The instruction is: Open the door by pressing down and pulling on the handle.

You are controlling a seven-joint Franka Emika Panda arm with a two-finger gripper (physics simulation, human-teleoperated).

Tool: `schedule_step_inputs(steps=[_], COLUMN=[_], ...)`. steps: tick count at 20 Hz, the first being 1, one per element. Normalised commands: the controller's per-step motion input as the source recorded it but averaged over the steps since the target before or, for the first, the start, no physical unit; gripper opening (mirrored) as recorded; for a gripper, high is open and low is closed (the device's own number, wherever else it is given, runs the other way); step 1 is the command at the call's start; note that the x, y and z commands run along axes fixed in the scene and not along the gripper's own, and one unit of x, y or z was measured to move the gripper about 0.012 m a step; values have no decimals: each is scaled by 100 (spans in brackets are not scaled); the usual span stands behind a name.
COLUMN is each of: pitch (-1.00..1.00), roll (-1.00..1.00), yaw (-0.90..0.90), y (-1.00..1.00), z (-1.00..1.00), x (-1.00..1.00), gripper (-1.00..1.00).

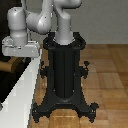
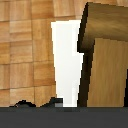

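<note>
Exterior view | wood-tile floor (image 1: 107, 70) (pale wall behind) | pincer (image 1: 20, 47) state unclear

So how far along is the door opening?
Done: the approach; the gripper hangs by the white frame at the door. In hand: lining up on the handle, close in the wrist view, no grip visible. Left: pressing down and pulling; the door looks shut.

Wooden parquet floor (image 1: 107, 67) beneath what seems a plain pale wall (image 1: 107, 20).
</note>
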Motion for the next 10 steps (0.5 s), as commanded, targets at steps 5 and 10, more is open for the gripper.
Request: schedule_step_inputs(steps=[5, 10], pitch=[-12, -9], roll=[0, 0], yaw=[0, 0], y=[0, 0], z=[-60, -20], x=[0, 0], gripper=[-100, -100])
